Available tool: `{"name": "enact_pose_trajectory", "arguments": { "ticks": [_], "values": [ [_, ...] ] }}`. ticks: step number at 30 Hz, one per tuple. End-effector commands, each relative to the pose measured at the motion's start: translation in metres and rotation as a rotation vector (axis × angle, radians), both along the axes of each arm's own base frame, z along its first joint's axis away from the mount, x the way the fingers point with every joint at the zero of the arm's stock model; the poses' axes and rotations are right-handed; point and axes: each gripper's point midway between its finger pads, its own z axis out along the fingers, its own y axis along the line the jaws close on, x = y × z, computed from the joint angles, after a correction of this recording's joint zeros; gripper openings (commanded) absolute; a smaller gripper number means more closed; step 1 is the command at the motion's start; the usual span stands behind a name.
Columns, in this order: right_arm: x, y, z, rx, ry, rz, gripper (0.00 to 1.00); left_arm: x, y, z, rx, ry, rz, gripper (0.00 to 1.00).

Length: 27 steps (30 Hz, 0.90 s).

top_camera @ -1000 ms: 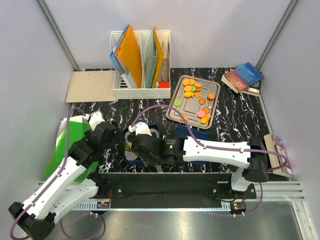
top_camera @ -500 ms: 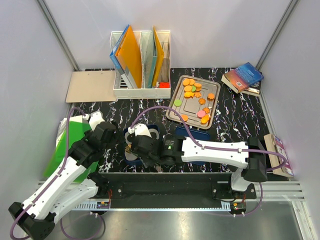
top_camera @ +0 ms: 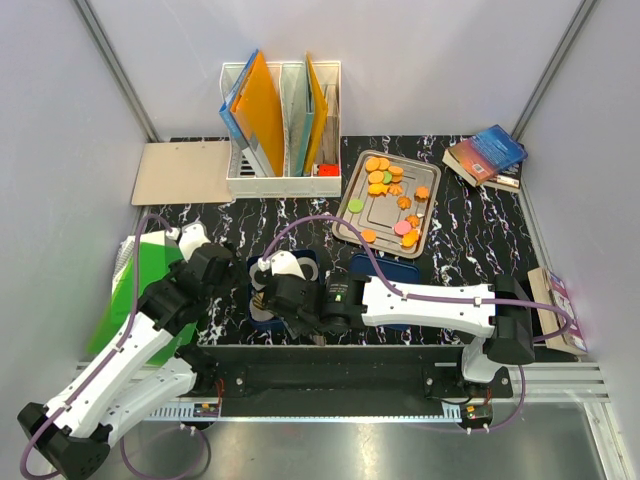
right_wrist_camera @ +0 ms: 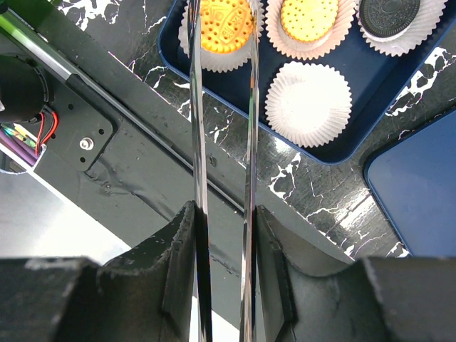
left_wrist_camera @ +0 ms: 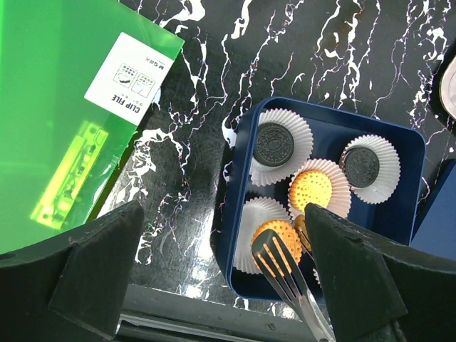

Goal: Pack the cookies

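Loose cookies, mostly orange, lie on the metal tray at the back. Near the front stands a blue box of white paper cups. It holds two black cookies and two orange cookies. One cup is empty. My right gripper is shut on metal tongs. The tong tips straddle an orange cookie lying in the front-left cup; whether they squeeze it I cannot tell. My left gripper hangs open over the box's left edge, holding nothing.
A blue lid lies right of the box. A green clip file lies at the left. At the back stand a white file organizer, a brown board and books. The table's front rail runs under the tongs.
The right arm has hardly moved. The left arm has not moved.
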Motion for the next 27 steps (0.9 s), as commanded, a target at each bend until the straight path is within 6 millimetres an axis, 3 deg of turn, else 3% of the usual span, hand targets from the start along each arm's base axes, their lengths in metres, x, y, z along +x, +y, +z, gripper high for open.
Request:
{"name": "enact_pose_trajectory", "arguments": {
  "ticks": [1, 8, 13, 17, 23, 26, 27],
  "values": [
    [-0.003, 0.006, 0.014, 0.052, -0.008, 0.002, 0.39, 0.003, 0.003, 0.002, 0.005, -0.017, 0.023, 0.99],
    [-0.001, 0.009, 0.017, 0.056, -0.019, 0.000, 0.55, 0.003, 0.004, 0.001, 0.008, -0.015, 0.024, 0.99],
    [0.001, 0.011, 0.020, 0.061, -0.030, -0.002, 0.57, 0.003, 0.004, 0.001, 0.009, -0.015, 0.023, 0.99],
    [0.010, 0.003, 0.034, 0.061, -0.078, -0.033, 0.57, 0.003, 0.004, 0.002, 0.005, -0.020, 0.023, 0.99],
    [0.034, -0.041, 0.073, 0.056, -0.212, -0.148, 0.57, 0.003, 0.004, 0.003, 0.006, -0.024, 0.025, 0.99],
    [0.056, -0.081, 0.076, -0.013, -0.253, -0.248, 0.57, 0.003, 0.004, 0.003, 0.004, -0.021, 0.025, 0.99],
    [0.073, -0.106, 0.074, -0.038, -0.249, -0.318, 0.57, 0.003, 0.003, 0.002, 0.006, -0.018, 0.021, 0.99]
  ]
}}
